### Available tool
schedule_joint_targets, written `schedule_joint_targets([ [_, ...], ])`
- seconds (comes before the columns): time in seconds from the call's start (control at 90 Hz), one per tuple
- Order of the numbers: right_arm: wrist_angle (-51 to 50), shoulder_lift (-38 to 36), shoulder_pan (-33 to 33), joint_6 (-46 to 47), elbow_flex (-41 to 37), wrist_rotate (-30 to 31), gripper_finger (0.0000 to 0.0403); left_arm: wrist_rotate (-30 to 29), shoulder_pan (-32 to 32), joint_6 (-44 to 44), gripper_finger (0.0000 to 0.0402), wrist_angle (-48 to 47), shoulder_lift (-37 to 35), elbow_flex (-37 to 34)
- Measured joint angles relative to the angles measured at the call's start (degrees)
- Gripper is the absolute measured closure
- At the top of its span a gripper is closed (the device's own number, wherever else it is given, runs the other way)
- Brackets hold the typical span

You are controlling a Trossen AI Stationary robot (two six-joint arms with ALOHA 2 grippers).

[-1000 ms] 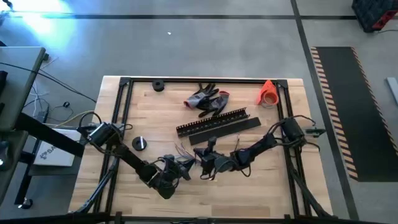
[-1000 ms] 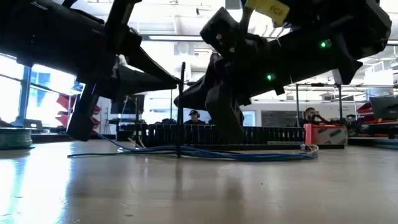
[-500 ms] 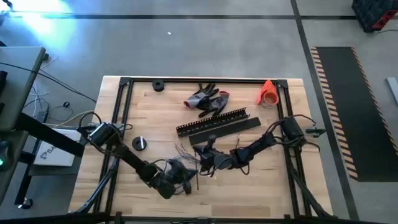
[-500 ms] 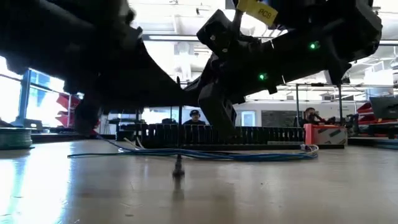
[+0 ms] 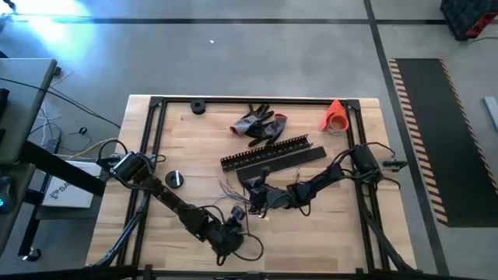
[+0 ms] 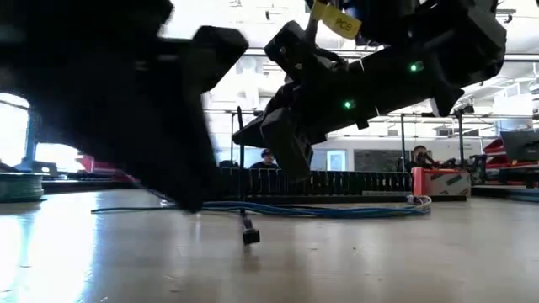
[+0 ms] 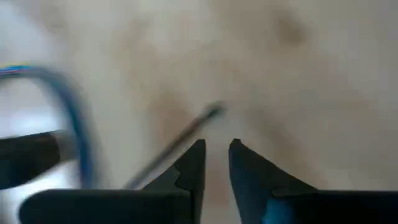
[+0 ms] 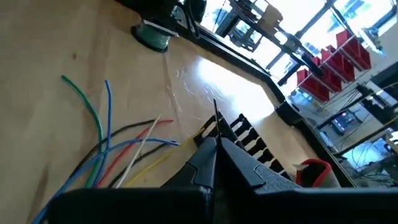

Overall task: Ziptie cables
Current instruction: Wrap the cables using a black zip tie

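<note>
The cables [image 8: 124, 155] are several thin coloured wires lying loose on the wooden table; they also show in the high view [image 5: 232, 193] and as blue strands in the low view [image 6: 337, 210]. A thin black ziptie [image 6: 242, 177] stands nearly upright, its head [image 6: 250, 237] down at the table. My right gripper [image 8: 211, 146] is shut on it above the cables [image 5: 254, 200]. My left gripper [image 7: 216, 152] hovers near the table's near edge [image 5: 232, 235], narrowly open with nothing between its fingers. A thin dark strip [image 7: 186, 134] runs just beside it. My right gripper pinches the ziptie's strip [image 8: 215, 118] between its two shut fingers, and the strip sticks out past the fingertips. The fingers lie across the strip. The ziptie hangs steeply below them, with its head [image 6: 250, 237] at the table top.
Long black slotted strips [image 5: 272, 154] lie behind the cables. Farther back are grey-and-red gloves [image 5: 261, 124], an orange roll [image 5: 334, 117] and a small black ring [image 5: 198, 107]. A black roll [image 5: 175, 179] sits at the left. A black frame [image 5: 156, 117] borders the table.
My left gripper has swept toward the table's near edge and somewhat to the right, away from the cables. My right gripper has shifted slightly toward the left. The ziptie's lower end with the head has come nearer the near edge, so the ziptie now slants.
</note>
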Motion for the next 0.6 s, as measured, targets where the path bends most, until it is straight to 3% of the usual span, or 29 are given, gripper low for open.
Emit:
schedule_joint_targets([
  [0.144,-1.12,0.02,-0.03,1.44,0.00,-0.01,0.0403,1.62,2.06,3.14,0.0277,1.58,1.34,0.04],
  [0.311,-1.54,0.02,-0.01,1.73,0.00,0.02,0.0403,3.68,3.16,12.58,0.0250,4.25,4.44,0.20],
  [0.467,-4.77,0.02,-0.01,2.45,-0.05,0.10,0.0403,7.44,4.43,16.04,0.0249,5.97,5.68,0.28],
  [0.6,-7.47,0.02,-0.12,3.59,-0.11,0.89,0.0403,12.49,5.67,15.56,0.0275,6.03,5.68,0.22],
])
